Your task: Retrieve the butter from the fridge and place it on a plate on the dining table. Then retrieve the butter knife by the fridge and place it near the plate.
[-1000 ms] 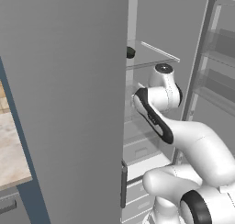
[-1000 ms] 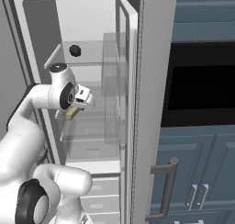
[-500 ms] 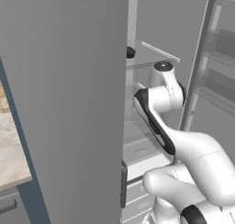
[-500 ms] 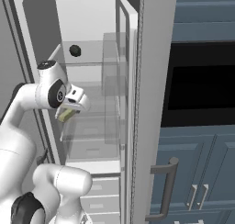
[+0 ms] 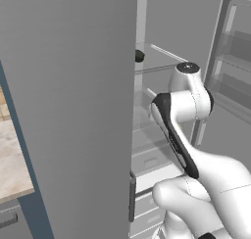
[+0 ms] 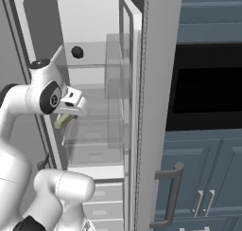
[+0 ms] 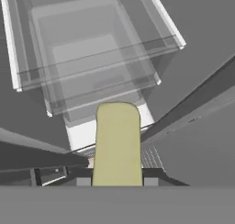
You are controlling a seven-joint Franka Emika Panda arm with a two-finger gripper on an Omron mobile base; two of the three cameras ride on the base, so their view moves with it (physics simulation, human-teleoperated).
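The gripper (image 6: pixel 66 115) is clamped on the butter (image 7: pixel 116 142); the fridge (image 6: pixel 156 59) door stands close beside it, risking a knock on withdrawal.

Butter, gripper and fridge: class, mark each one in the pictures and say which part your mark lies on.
butter (image 7: pixel 116 145), hand view, middle of the pale yellow-green stick.
gripper (image 6: pixel 67 117), right base view, between its fingertips, where the stick is clamped.
fridge (image 6: pixel 158 59), right base view, edge of its open grey door.
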